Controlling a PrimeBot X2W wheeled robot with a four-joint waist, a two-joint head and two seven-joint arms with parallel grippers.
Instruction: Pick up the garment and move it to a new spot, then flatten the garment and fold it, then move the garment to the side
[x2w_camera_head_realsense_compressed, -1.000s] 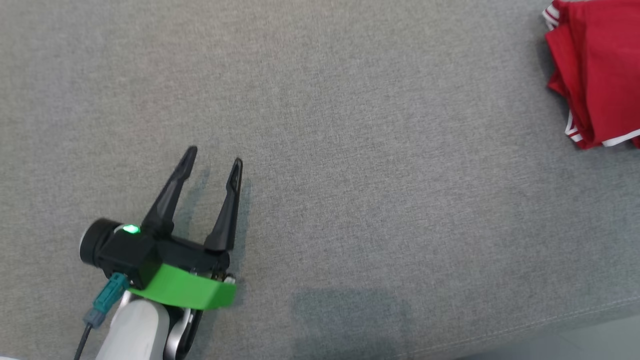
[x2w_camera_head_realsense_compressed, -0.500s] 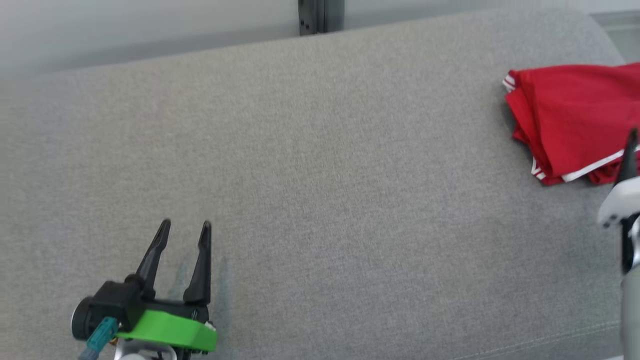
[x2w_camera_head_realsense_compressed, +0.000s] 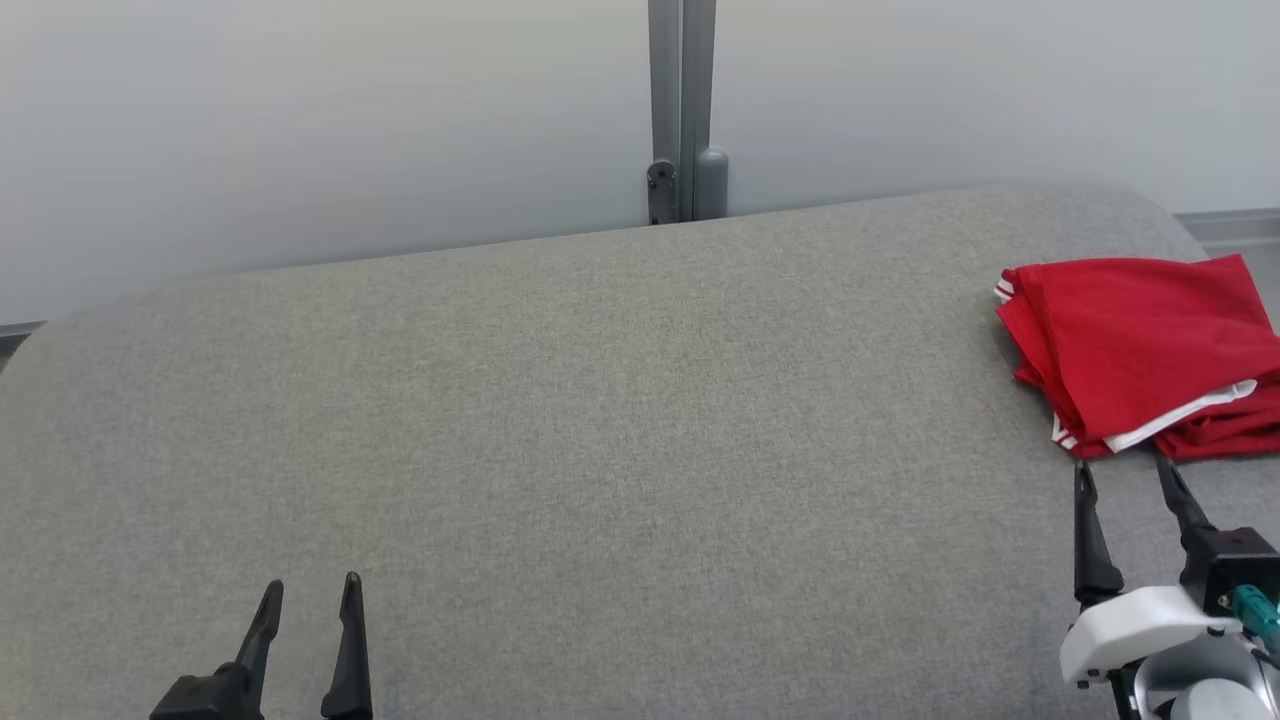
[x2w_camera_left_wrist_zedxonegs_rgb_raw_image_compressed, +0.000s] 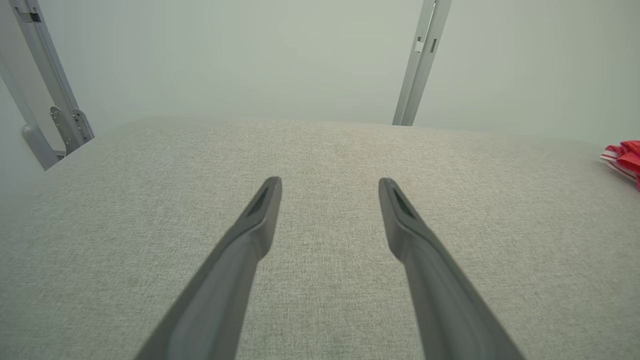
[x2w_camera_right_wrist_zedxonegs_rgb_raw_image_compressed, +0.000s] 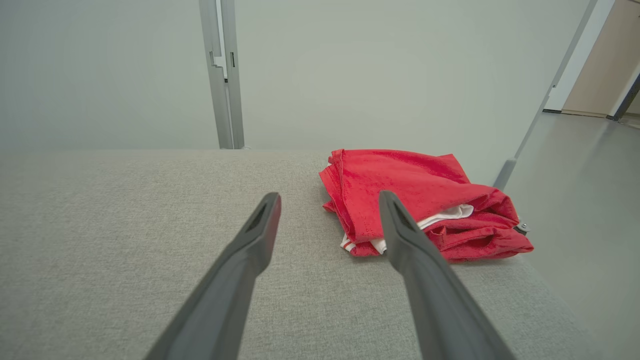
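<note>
The red garment (x2w_camera_head_realsense_compressed: 1130, 350) with white trim lies in loose folds at the right end of the grey upholstered surface (x2w_camera_head_realsense_compressed: 600, 420), close to its edge. The right gripper (x2w_camera_head_realsense_compressed: 1122, 467) sits just before it, fingers spread and holding nothing; whether the tips brush the cloth I can't quite tell. The left gripper (x2w_camera_head_realsense_compressed: 312, 582) is well apart at the lower left, likewise spread and empty.

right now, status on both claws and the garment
Left claw open, empty, over grey cushion. Right claw open, empty, tips near red garment. Garment folded at cushion's right end. Nothing in the way.
</note>
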